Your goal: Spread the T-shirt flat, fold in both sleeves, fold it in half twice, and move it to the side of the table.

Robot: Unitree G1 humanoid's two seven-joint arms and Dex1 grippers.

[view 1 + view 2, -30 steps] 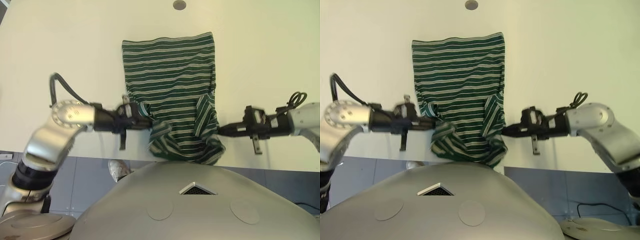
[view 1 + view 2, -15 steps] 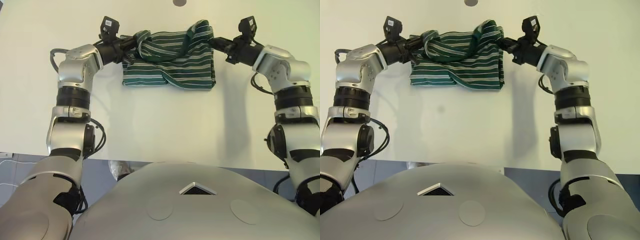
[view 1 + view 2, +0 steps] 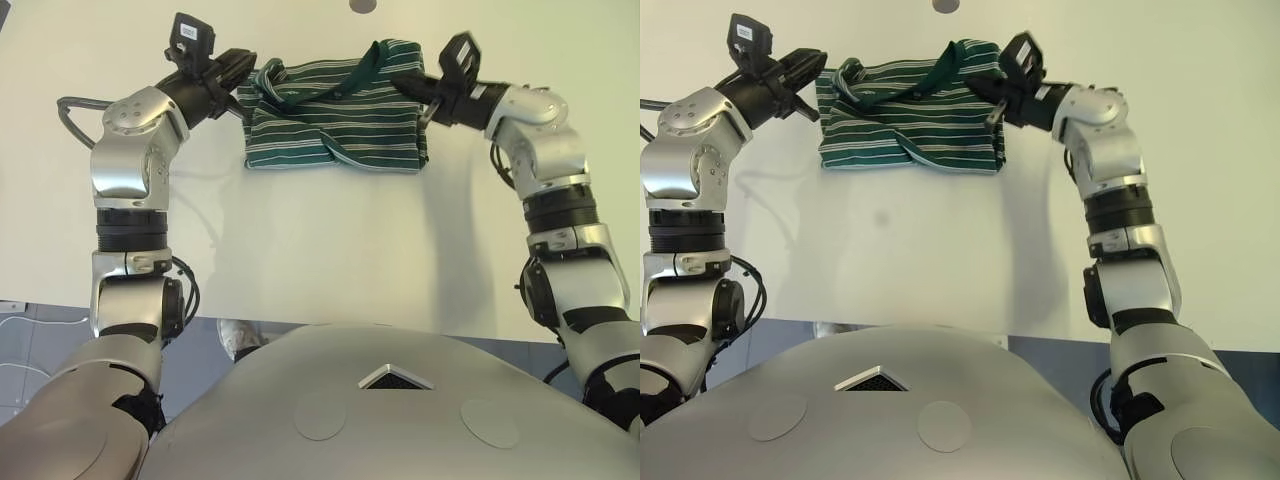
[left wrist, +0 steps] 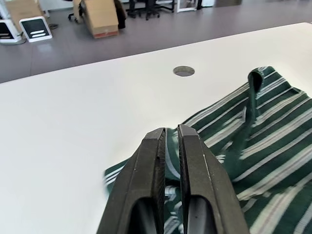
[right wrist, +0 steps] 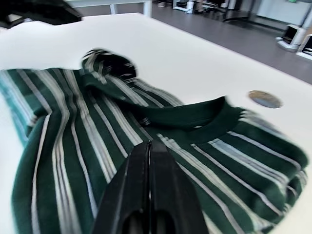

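Note:
The green striped T-shirt [image 3: 335, 120] lies on the far part of the white table [image 3: 300, 260], folded into a wide rectangle. Its dark collar [image 3: 372, 55] and some rumpled cloth sit on top along the far edge. My left gripper [image 3: 243, 62] hovers at the shirt's far left corner. In the left wrist view its fingers [image 4: 155, 146] are shut, and the cloth [image 4: 253, 141] lies just beyond and beneath them. My right gripper [image 3: 403, 82] is over the far right corner, shut, above the striped cloth [image 5: 78, 146] with nothing visibly pinched.
A round grommet hole [image 3: 362, 5] sits in the table just beyond the shirt. Bare tabletop stretches to both sides and toward the near edge [image 3: 330, 328]. Boxes and chairs [image 4: 100, 14] stand on the floor behind the table.
Over the last second both grippers carried the shirt's near edge to the far side, folding it in half. Since half a second ago the cloth has settled flatter and both grippers have shifted slightly.

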